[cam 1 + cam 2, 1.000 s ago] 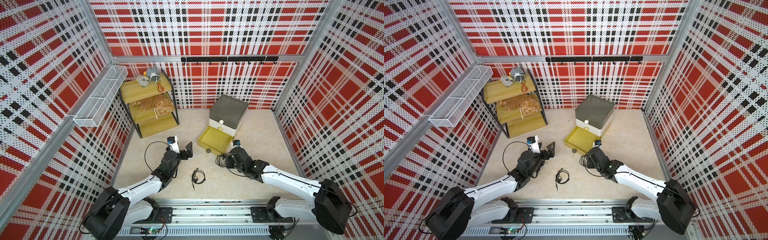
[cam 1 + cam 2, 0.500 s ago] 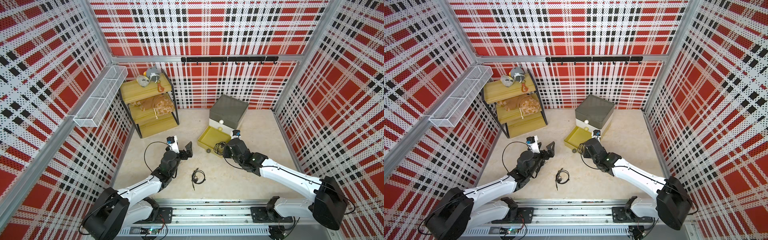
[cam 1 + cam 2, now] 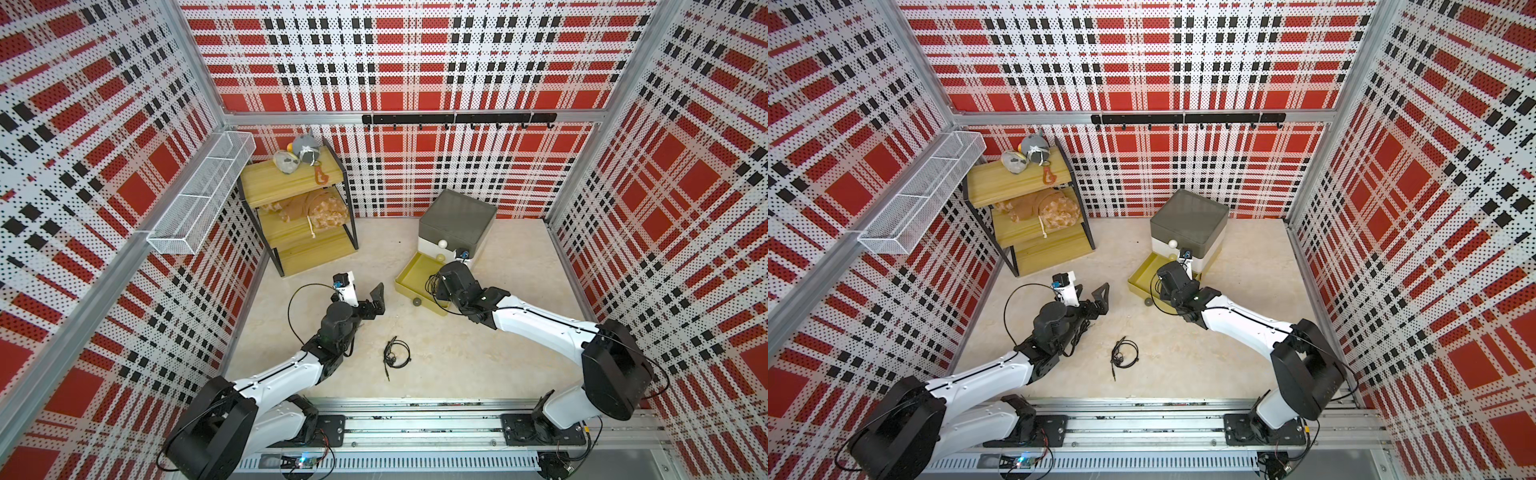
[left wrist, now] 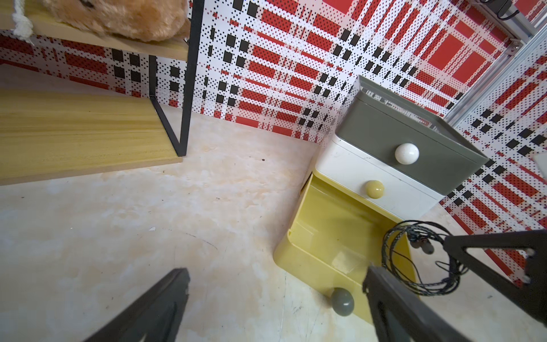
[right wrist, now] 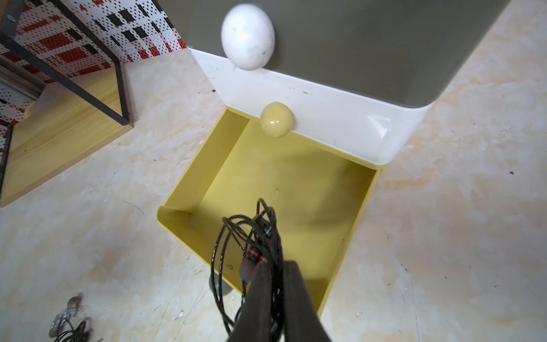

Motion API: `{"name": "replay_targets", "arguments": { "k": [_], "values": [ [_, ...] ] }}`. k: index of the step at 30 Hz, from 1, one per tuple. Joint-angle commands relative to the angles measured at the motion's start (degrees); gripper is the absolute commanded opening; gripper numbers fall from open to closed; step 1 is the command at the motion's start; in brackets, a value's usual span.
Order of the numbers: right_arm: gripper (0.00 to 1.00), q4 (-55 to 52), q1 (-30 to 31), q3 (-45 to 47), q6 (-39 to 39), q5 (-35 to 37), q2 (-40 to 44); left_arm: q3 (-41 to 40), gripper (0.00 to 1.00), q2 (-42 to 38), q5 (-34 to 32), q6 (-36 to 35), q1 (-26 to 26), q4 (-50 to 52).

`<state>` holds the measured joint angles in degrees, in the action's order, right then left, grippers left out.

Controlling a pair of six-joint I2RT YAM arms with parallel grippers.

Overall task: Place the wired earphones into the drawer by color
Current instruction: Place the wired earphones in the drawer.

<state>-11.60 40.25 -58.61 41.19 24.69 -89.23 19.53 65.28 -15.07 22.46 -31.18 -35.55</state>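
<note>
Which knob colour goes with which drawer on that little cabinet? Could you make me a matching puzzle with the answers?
Drawers:
1. grey drawer
2. white drawer
3. yellow drawer

Knobs:
a. grey knob
b. white knob
c. yellow knob

Pairs: 1-b, 2-c, 3-a.

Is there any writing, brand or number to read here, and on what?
None can be read. The grey, white and yellow plastic drawer cabinet and the yellow wooden shelf rack show no lettering; the small circuit board on the front rail is too small to tell.
</note>
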Motion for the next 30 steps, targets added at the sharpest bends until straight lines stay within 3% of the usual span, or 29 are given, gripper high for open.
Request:
{"name": "replay_targets", "arguments": {
  "k": [1,17,19,22,30],
  "values": [
    [0.0,2.34,-1.17,-1.57,-0.32,-0.53,-2.62,-0.88,0.99,-1.11,-0.39,-0.84,0.5,-1.03],
    [0.02,3.84,-3.4,-5.0,0.6,-2.61,-11.14,-1.42,0.99,-3.0,-0.4,-0.84,0.51,-1.09],
    [0.11,3.86,-3.42,-5.08,0.72,-2.63,-11.24,-1.56,0.99,-3.13,-0.52,-0.92,0.51,-1.09],
    [0.36,3.53,-3.42,-4.98,0.85,-2.51,-10.72,-1.52,0.99,-3.18,-0.57,-1.01,0.59,-1.02],
    [0.52,5.69,-3.36,1.66,1.12,-3.53,-3.78,-1.7,0.99,-4.36,-0.4,-1.1,0.58,-0.97]
  ]
}}
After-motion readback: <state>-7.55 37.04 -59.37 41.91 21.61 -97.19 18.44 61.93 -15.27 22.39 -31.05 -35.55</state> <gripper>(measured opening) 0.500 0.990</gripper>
